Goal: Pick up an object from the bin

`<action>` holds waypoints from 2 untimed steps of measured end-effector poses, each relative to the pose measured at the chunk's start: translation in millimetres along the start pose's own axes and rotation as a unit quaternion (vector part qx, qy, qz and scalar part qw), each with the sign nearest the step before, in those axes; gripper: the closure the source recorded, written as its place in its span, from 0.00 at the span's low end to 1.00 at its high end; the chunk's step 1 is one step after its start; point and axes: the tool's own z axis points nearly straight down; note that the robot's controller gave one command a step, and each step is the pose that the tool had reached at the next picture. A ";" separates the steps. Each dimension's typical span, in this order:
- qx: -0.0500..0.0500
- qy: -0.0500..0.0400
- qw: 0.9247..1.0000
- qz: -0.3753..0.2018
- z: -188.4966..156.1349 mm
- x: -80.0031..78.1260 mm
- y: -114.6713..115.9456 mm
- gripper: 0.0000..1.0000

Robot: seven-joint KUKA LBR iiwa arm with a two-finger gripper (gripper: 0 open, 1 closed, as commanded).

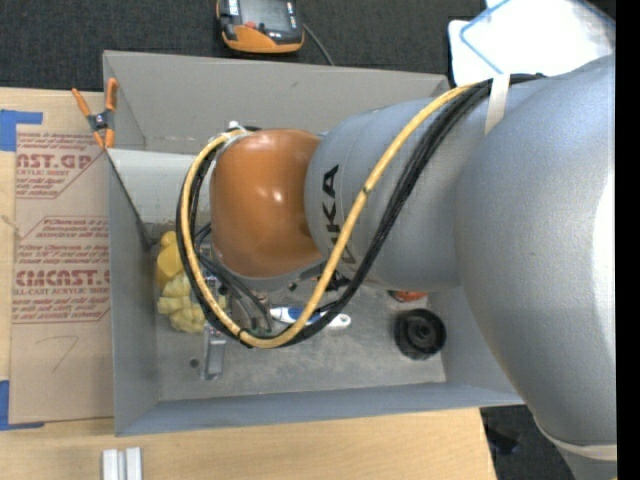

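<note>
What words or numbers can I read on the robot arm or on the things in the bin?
"K" and "KA": black letters on the grey arm, with cables crossing the middle of the word.
Black round thing and yellow lump in the bin: no writing to be seen.

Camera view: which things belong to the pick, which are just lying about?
Job: grey bin; arm; yellow lumpy thing at left; black round thing at right; white-and-blue piece between.
Lying about: orange-and-black device beyond the bin.
</note>
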 end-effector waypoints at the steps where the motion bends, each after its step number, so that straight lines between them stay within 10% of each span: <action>1: 0.000 0.000 1.000 0.000 0.0 0.0 0.0 0.00; 2: 0.000 -0.002 1.000 -0.021 -37.6 -6.4 -14.5 0.00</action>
